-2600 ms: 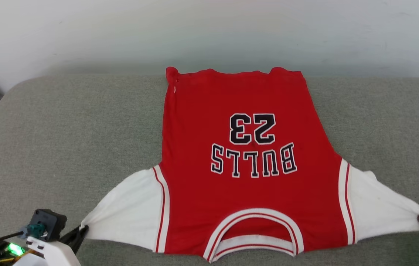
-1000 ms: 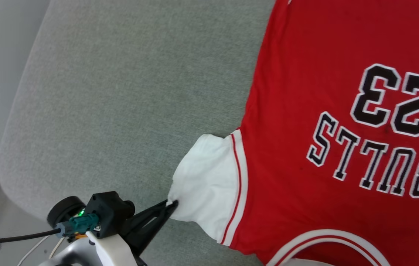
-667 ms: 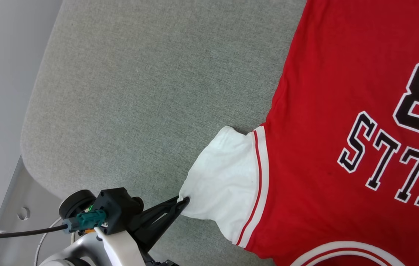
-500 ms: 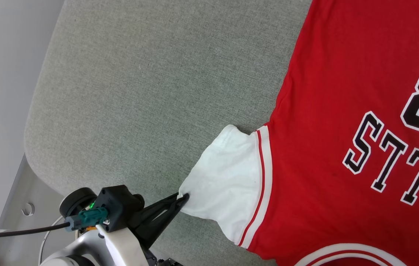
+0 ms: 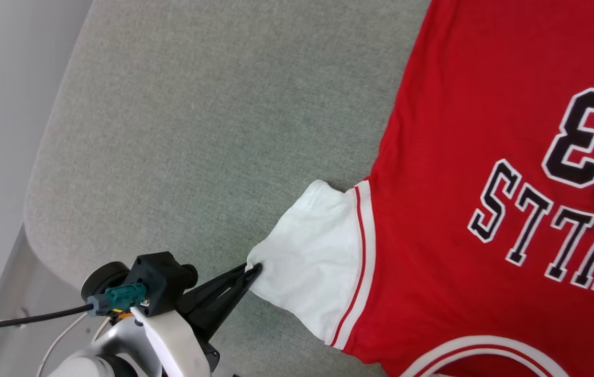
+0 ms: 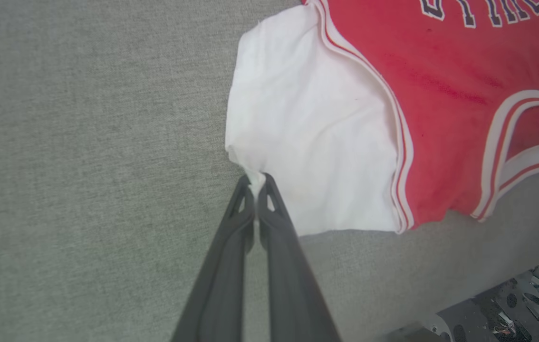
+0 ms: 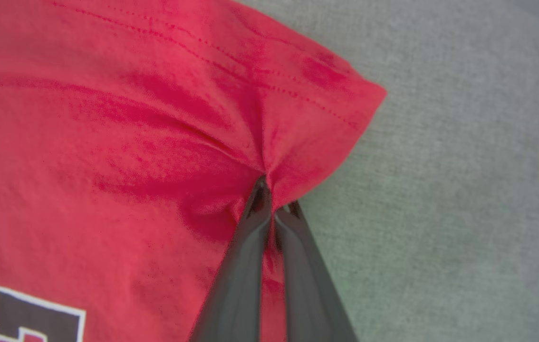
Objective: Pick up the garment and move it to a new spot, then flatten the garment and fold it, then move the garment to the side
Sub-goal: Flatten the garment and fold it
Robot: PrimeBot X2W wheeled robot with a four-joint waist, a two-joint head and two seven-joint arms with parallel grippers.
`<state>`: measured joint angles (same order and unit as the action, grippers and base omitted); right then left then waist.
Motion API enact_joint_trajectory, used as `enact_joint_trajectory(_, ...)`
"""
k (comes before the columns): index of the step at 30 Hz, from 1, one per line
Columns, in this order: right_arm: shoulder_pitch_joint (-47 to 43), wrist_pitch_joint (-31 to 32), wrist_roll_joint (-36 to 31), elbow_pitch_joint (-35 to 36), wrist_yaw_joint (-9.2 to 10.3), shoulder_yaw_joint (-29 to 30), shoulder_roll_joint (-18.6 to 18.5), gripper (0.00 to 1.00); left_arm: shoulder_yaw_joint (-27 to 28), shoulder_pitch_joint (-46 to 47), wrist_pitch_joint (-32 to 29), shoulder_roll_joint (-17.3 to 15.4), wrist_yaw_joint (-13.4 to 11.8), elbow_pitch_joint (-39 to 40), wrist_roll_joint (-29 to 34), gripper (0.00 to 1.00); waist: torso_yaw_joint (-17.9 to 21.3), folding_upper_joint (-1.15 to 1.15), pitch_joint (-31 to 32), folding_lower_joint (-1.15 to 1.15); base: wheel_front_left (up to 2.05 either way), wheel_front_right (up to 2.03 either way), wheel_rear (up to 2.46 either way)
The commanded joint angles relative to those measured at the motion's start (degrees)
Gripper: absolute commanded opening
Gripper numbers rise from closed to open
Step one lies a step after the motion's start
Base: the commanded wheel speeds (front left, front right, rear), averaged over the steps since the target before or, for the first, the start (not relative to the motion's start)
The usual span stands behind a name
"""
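One garment, two pinches: left fingers clamp sleeve, right fingers clamp hem.

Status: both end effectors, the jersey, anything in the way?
Left end effector shut on sleeve tip; right end effector shut on hem corner. Lettering up, jersey spread on cushion. No obstruction seen.

Room to the left
Bare cushion lies open left of the garment, up to the cushion's rounded edge.
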<state>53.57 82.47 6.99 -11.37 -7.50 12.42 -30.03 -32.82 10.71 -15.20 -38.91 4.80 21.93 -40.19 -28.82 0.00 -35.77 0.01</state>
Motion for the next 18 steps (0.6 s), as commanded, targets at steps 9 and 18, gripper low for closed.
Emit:
enact_joint_trajectory(9,-14.4,-2.3,5.4,1.6,0.02,-2.9,0.0,0.0,1.8,-4.0,-0.4,-1.7,-3.6,-0.3,-1.0,0.0,8.2,0.0,10.5,-0.01,0.0,0.0,0.0)
enact_joint_trajectory(18,-32.5,-7.0,14.4,10.8,0.02,0.0,5.0,0.0,1.6,-9.9,-0.7,-3.3,-6.5,-2.5,-1.9,0.0,14.5,0.0,20.8,-0.01,0.0,0.0,0.0)
